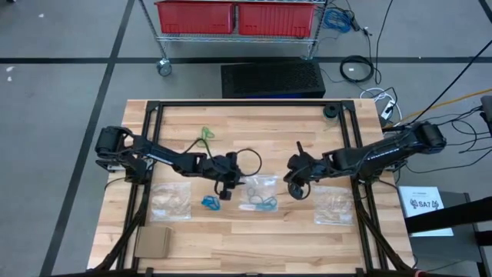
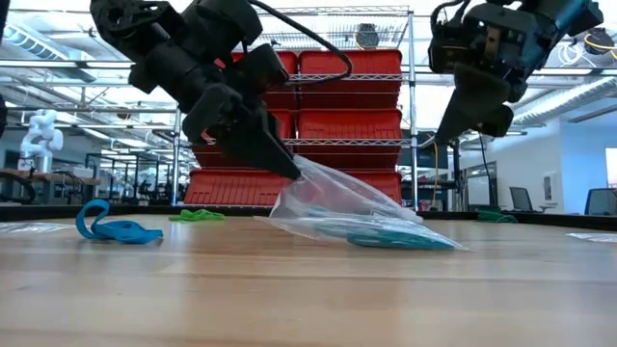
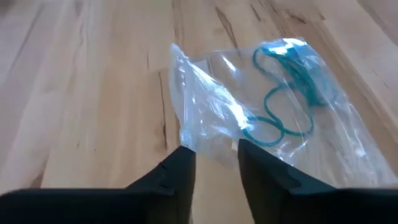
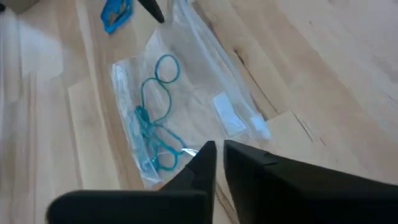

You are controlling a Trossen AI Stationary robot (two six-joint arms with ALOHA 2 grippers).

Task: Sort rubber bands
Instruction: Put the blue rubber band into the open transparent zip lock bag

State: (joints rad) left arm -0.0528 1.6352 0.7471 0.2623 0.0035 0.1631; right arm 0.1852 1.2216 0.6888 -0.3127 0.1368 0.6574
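at the tabletop (image 1: pixel 254 238) centre, a clear bag (image 1: pixel 259 194) holding teal bands (image 3: pixel 283 93) lies well clear of the edges, bare wood all around. the left end effector (image 3: pixel 214 158), parted, meets its raised corner; the right end effector (image 4: pixel 219 158), nearly closed and empty, hangs above. blue bands (image 2: pixel 111 226) lie just beside the bag, green bands (image 1: pixel 203 135) farther back.

Overhead, table-level, two wrist close-ups, seemingly

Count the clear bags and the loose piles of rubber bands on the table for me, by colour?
Clear plastic bags: 3 (left bag, middle bag, right bag)
Loose green rubber bands: 1 pile
Loose blue rubber bands: 1 pile
Total: 5
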